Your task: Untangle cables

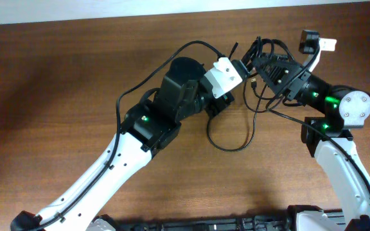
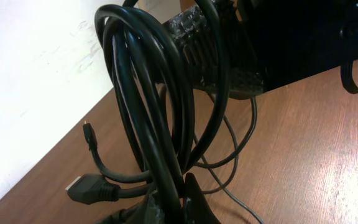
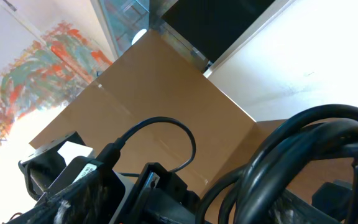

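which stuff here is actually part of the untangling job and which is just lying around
Part of the job:
- thin black flexible cables with small plugs, looped in a coil
- left gripper, jaws shut on them
- right gripper, at the same tangle

Just there:
- brown wooden table
- brown cardboard box
- thicker black cable wired along the left arm
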`<action>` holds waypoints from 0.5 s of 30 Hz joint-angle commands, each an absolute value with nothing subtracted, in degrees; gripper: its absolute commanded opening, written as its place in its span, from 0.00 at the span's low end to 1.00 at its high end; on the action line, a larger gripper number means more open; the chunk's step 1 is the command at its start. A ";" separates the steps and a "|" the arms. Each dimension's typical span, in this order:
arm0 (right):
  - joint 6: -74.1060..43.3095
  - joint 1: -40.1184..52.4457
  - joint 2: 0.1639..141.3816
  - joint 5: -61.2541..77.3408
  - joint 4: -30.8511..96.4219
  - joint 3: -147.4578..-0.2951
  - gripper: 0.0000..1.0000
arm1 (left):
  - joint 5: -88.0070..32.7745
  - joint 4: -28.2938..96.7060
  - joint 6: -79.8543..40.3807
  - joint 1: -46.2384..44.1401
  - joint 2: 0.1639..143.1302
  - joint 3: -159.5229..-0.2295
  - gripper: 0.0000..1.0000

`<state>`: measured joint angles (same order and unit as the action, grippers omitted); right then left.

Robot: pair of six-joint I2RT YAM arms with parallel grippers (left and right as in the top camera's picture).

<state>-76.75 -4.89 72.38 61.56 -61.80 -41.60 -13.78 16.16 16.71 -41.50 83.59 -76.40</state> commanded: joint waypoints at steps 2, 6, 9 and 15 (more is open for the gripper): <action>-76.14 -4.93 71.83 60.66 -63.24 -42.33 0.74 | -15.22 15.94 16.34 -41.87 83.46 -76.34 0.00; -77.43 -4.89 71.83 61.91 -63.72 -42.35 0.73 | -15.25 14.33 16.34 -41.87 83.46 -76.34 0.00; -77.43 -4.89 71.83 63.48 -66.17 -42.35 0.73 | -15.25 13.72 16.34 -41.87 83.46 -76.34 0.00; -77.43 -4.89 71.83 65.82 -67.13 -42.33 0.73 | -15.22 10.07 16.03 -41.87 83.46 -76.34 0.00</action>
